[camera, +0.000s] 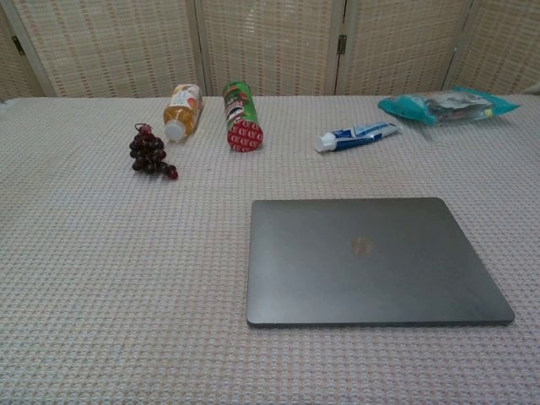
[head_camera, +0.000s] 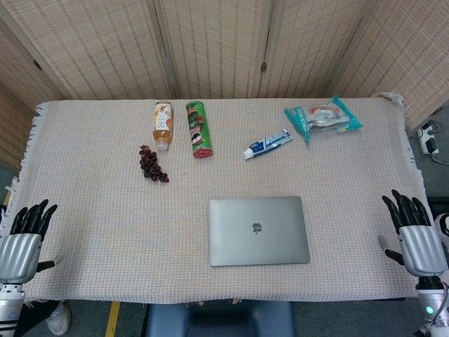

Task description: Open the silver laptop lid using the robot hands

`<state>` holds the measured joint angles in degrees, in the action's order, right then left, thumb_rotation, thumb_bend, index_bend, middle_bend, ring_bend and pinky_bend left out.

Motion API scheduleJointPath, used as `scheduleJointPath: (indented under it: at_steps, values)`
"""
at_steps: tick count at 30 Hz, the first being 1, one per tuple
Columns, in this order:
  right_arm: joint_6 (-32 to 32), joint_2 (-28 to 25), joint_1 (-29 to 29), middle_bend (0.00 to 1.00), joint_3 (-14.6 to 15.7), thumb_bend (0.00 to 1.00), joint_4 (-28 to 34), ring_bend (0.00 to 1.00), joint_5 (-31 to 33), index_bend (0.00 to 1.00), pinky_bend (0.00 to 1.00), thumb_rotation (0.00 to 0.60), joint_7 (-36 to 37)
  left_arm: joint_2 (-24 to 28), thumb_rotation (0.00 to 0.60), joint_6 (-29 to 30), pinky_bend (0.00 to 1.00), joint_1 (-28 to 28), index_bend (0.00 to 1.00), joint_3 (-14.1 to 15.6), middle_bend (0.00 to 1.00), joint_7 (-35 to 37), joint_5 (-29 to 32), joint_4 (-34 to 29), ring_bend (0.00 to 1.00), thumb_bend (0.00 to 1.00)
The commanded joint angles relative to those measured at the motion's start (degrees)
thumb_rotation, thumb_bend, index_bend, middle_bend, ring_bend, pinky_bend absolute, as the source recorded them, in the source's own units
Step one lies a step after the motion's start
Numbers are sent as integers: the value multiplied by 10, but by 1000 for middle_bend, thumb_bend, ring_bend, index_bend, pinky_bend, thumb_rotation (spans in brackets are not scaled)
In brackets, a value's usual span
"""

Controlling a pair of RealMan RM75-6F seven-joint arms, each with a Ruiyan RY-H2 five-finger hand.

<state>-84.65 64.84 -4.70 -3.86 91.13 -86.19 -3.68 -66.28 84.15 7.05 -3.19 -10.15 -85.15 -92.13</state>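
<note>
Woven screens [head_camera: 210,42] stand behind a table [head_camera: 91,232] covered in pale knitted cloth. Near the front edge, just right of centre, lies the silver laptop [head_camera: 259,230], lid shut flat. Well apart from it, the left hand [head_camera: 24,235] and right hand [head_camera: 415,232] hover at the table's near corners, fingers spread, holding nothing. Along the far side lie a teal packet [head_camera: 323,118], a green can [head_camera: 198,129], a juice bottle [head_camera: 163,125], a toothpaste tube [head_camera: 267,144] and dark grapes [head_camera: 152,165].
</note>
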Motion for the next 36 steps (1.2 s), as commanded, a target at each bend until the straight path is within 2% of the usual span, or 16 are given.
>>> scheduleJointPath:
  at_steps: [1, 18, 25, 29, 36]
  values:
    - [0, -1, -1, 0, -1, 391, 2, 27, 0, 0, 0, 600, 2, -11, 600, 11, 0, -1, 26, -3, 19, 0, -2, 7, 16, 148]
    - [-31, -3, 16, 0, 14, 392, -3, 31, -30, 0, 0, 600, 20, -12, 600, 36, 0, -17, 28, 6, 29, 15, -16, 17, 17, 149]
    - [-20, -1, 4, 0, 31, 392, 4, 35, -73, 0, 0, 600, 33, -11, 600, 39, 0, -18, 29, 7, 29, 17, -23, 16, 17, 149]
    - [8, 8, -21, 0, 41, 391, 7, 40, -108, 0, 0, 600, 32, -9, 600, 41, 0, -18, 38, 9, 29, 21, -28, 15, 22, 149]
    - [117, 43, -96, 0, 55, 392, 23, 39, -159, 0, 0, 600, -10, -8, 600, 41, 0, -14, 41, 12, 29, 15, -44, 7, 22, 149]
